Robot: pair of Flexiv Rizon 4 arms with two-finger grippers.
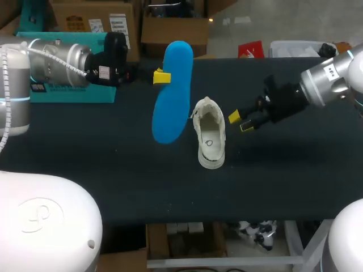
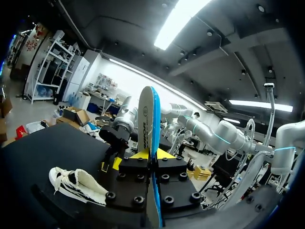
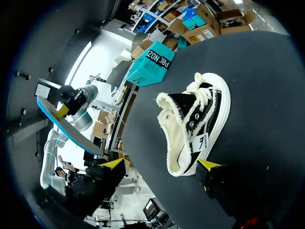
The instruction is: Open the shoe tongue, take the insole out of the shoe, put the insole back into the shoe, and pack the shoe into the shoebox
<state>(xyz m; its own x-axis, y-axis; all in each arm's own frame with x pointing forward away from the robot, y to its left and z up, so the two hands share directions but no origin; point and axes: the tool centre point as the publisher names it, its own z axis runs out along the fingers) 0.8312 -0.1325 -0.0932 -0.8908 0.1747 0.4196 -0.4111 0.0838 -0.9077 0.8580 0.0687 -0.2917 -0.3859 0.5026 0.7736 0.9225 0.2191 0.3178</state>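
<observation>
Both busy: left gripper (image 1: 163,76) clamped on the blue insole (image 1: 170,102), held above the table (image 1: 113,170) (shoebox (image 1: 68,93) off to its left), right gripper (image 1: 240,122) w/ fingers (image 1: 233,117) spread, just beside the shoe (image 1: 210,136) mid-table.

Head camera looks down from behind; right wrist camera sits low, close, left one higher; all see the shoe (image 1: 210,136).

White block lettering (image 3: 158,58) is printed on the teal shoebox (image 3: 143,74); a small tag (image 3: 200,141) on the shoe (image 3: 195,119) cannot be read.
</observation>
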